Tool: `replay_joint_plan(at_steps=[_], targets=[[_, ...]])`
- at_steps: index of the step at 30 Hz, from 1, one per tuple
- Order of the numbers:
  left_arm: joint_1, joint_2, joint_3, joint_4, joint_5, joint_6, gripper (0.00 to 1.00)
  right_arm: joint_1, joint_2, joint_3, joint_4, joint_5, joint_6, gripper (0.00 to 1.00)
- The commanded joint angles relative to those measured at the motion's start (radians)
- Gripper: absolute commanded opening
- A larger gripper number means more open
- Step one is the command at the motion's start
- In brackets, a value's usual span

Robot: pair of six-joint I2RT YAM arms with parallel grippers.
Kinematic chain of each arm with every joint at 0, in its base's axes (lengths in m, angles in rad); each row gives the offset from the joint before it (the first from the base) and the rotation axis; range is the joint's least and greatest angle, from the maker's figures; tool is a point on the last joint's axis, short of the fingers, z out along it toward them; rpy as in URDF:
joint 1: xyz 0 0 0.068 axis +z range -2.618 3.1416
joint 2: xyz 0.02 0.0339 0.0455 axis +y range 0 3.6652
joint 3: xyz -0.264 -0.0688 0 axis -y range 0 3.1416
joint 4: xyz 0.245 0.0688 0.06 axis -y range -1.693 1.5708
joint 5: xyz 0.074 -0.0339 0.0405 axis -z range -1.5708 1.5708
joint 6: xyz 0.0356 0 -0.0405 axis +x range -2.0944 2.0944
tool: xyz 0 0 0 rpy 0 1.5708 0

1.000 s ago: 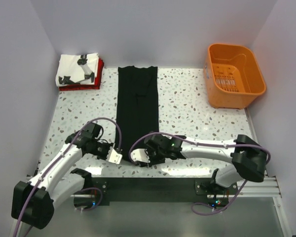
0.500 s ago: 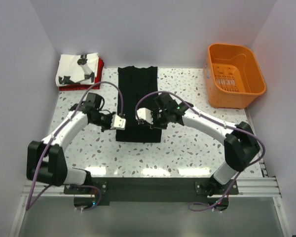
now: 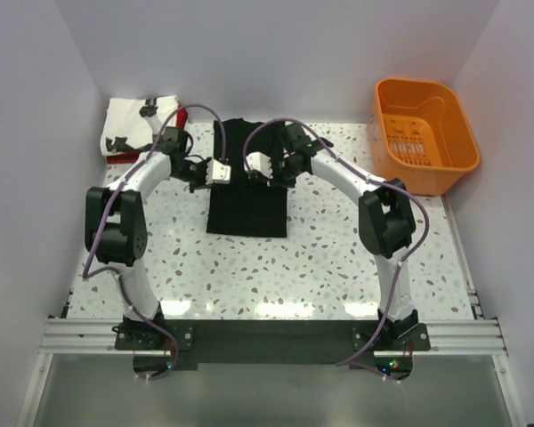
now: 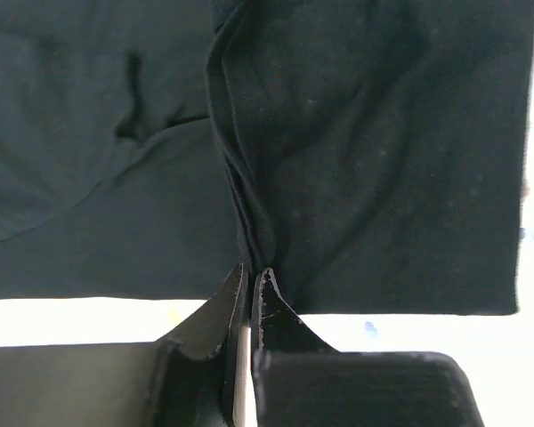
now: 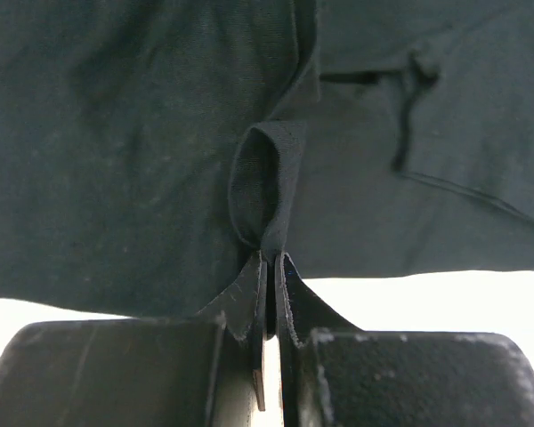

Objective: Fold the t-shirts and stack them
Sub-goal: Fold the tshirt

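Top external shows your left tool (image 3: pixel 220 172) and right tool (image 3: pixel 259 166) each clamped on a pinched fold of the black t-shirt (image 3: pixel 246 212) on the tabletop (image 3: pixel 338 253).

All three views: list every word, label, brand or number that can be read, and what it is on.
No readable text anywhere.
The white t-shirt has black printed shapes only, too small to tell any letters.
The black t-shirt and the orange basket show no marks.

Three t-shirts: one black t-shirt (image 3: pixel 246 200) at centre, one white t-shirt (image 3: pixel 127 123) and one red t-shirt (image 3: pixel 116 158) at upper left. One orange basket (image 3: pixel 418 173) at upper right. Two claws: left claw (image 4: pixel 249 280), right claw (image 5: pixel 271 267).
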Motion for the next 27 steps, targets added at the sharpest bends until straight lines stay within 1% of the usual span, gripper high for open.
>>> replay_joint_plan(at_steps=[1, 6, 9, 13, 20, 27], targets=[[0.014, 0.079, 0.109, 0.053, 0.003, -0.003, 0.0, -0.025, 0.083, 0.147, -0.067, -0.055, -0.075, 0.0], [0.02, 0.186, 0.235, 0.047, -0.015, -0.008, 0.0, -0.043, 0.175, 0.248, -0.056, -0.049, -0.101, 0.0], [0.028, 0.234, 0.266, 0.044, -0.027, -0.002, 0.0, -0.041, 0.226, 0.299, -0.041, -0.046, -0.103, 0.0], [0.034, 0.259, 0.281, 0.039, -0.027, 0.0, 0.0, -0.043, 0.263, 0.33, -0.015, -0.038, -0.095, 0.0], [0.048, 0.245, 0.283, 0.032, -0.018, -0.002, 0.0, -0.043, 0.258, 0.331, 0.02, -0.037, -0.095, 0.0], [0.053, 0.272, 0.28, 0.077, -0.046, -0.034, 0.0, -0.041, 0.277, 0.319, 0.079, -0.028, -0.094, 0.0]])
